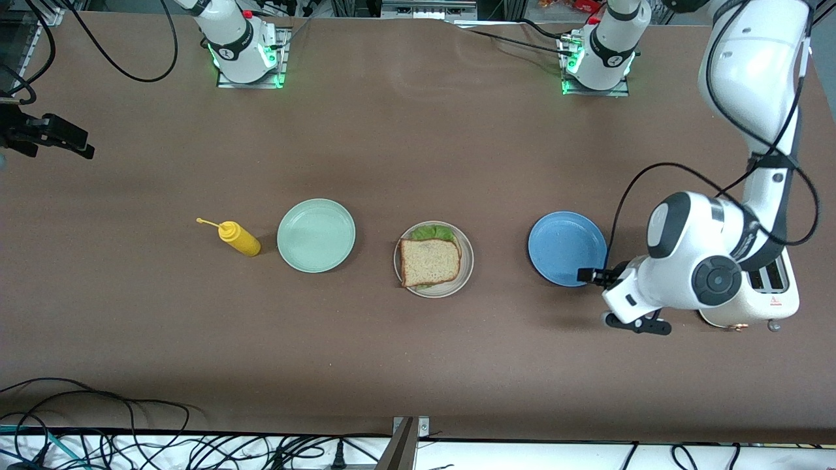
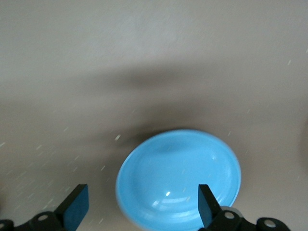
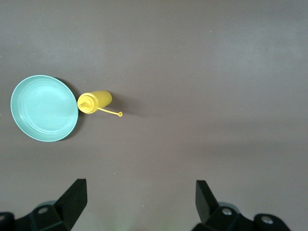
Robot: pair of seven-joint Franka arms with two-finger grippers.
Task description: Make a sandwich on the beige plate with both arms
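The sandwich [image 1: 429, 261] lies on the beige plate [image 1: 465, 264] in the middle of the table: a brown speckled bread slice on top, green lettuce [image 1: 432, 232] peeking out at its edge farther from the front camera. My left gripper [image 1: 614, 300] hangs open and empty over the table beside the blue plate [image 1: 565, 247], toward the left arm's end. The left wrist view shows that blue plate [image 2: 179, 177] just past the left gripper [image 2: 142, 207]. My right gripper [image 1: 49, 134] waits open and empty high over the right arm's end of the table; it appears as the right gripper [image 3: 139, 202] in its wrist view.
A mint-green plate [image 1: 316, 235] and a yellow squeeze bottle [image 1: 239, 239] stand toward the right arm's end from the sandwich; the right wrist view shows that same plate [image 3: 43, 108] and bottle [image 3: 94, 101]. A white toaster [image 1: 774, 290] sits partly hidden under the left arm.
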